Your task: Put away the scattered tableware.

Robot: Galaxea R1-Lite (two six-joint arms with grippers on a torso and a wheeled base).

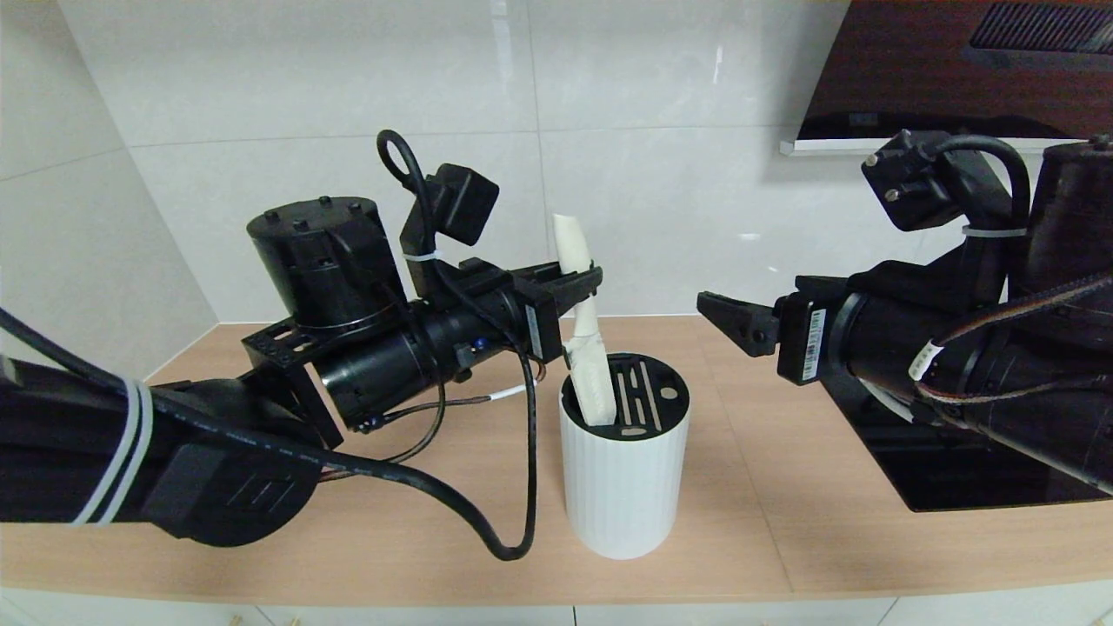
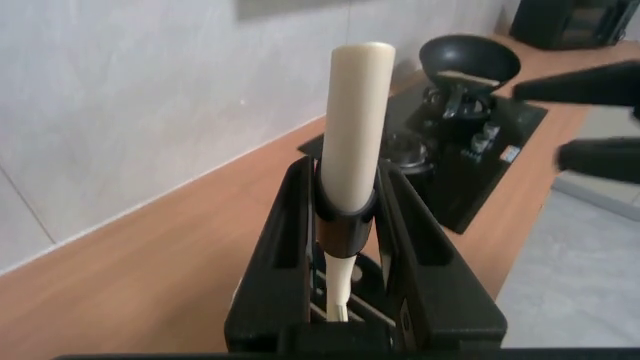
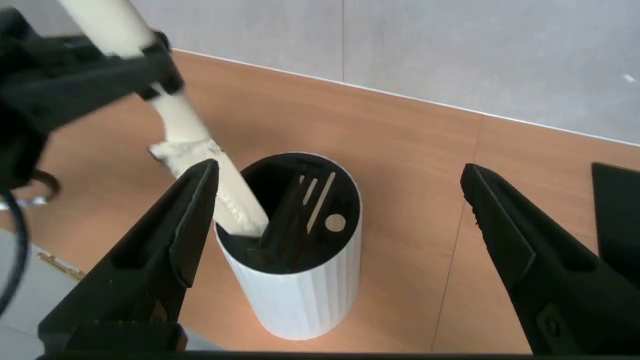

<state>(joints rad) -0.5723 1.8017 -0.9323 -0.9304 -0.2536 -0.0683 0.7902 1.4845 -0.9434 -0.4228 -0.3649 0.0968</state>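
The white utensil [image 1: 584, 348] is being pinched at its handle by the left end effector [image 1: 581, 291] above the holder [image 1: 624, 469], seemingly so its working end can be fed into a slot in the holder's top. Its long axis is being held near upright, handle uppermost. The right end effector [image 1: 730, 320] is being held spread beside the holder, apart from it.

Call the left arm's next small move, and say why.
Probably lower the left gripper a little, along the line of the utensil. The gripper is shut on the handle, and the utensil's lower end is already inside the large opening of the holder. Most of the utensil stands above the rim, leaning. Opening now would likely let it drop or tip.
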